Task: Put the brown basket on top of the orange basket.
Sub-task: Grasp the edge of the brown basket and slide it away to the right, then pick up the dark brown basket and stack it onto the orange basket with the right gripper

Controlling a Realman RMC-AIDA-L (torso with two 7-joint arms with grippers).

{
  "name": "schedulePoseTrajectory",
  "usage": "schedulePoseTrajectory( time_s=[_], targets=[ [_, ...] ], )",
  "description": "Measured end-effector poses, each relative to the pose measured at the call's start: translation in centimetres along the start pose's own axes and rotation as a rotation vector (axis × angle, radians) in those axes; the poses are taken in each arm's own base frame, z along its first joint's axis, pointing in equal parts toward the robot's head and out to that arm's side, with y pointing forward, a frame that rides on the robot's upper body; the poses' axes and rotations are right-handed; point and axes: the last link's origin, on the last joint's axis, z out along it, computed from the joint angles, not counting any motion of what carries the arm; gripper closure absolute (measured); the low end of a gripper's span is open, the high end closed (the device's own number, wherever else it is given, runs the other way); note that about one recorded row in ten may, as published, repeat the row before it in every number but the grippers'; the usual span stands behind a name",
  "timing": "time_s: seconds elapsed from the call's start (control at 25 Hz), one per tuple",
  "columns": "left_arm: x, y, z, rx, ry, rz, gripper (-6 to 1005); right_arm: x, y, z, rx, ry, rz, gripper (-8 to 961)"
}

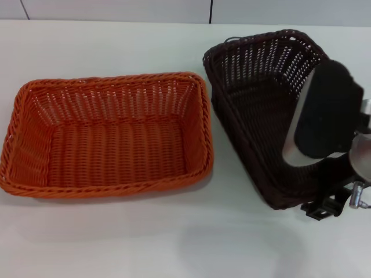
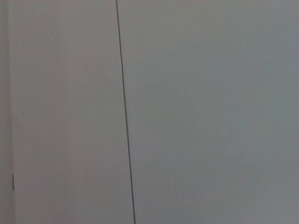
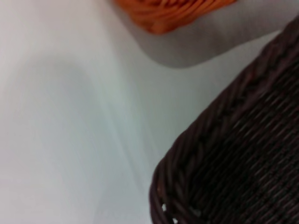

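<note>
So the brown basket [image 1: 255,110] sits on the right of the white desk [image 1: 174,237], tipped up on its right side, with its left edge near the orange basket [image 1: 107,136], which lies flat on the left. Right gripper [image 1: 324,116] has its fingers clamped over the brown basket's right rim, holding it. Left gripper isn't visible, its wrist view shows only a plain wall [image 2: 187,112].

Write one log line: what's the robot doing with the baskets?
right claw: gripping brown basket wall | brown basket: tilted beside orange basket | stacking: not done
</note>
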Motion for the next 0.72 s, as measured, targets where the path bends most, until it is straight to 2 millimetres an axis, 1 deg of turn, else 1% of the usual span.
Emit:
schedulePoseTrajectory(
  time_s=[0.16, 0.28, 0.36, 0.4, 0.44, 0.48, 0.6, 0.72],
  targets=[
    [0.0, -0.1, -0.1, 0.001, -0.002, 0.001, 234, -0.5, 0.0, 0.6, -0.013, 0.021, -0.02, 193],
    [-0.2, -0.3, -0.2, 0.005, -0.006, 0.006, 234, -0.8, -0.3, 0.2, 0.002, 0.001, -0.018, 340],
    [-0.2, -0.4, -0.3, 0.005, -0.008, 0.008, 234, -1.4, -0.9, -0.8, 0.04, -0.048, -0.006, 438],
    [-0.3, -0.3, -0.3, 0.004, -0.012, 0.01, 234, -1.4, -0.9, -0.8, 0.04, -0.048, -0.006, 469],
    [-0.3, -0.3, -0.3, 0.002, -0.014, 0.011, 234, -1.7, -1.3, -1.6, 0.067, -0.086, 0.0, 501],
    [-0.3, -0.3, -0.3, 0.002, -0.014, 0.011, 234, -1.7, -1.3, -1.6, 0.067, -0.086, 0.0, 533],
    [-0.3, -0.2, -0.4, -0.002, -0.014, 0.011, 234, -2.1, -2.0, -2.8, 0.101, -0.145, 0.018, 627],
    [-0.3, -0.2, -0.4, -0.001, -0.015, 0.009, 233, -2.3, -2.1, -3.0, 0.107, -0.16, 0.018, 689]
  ],
)
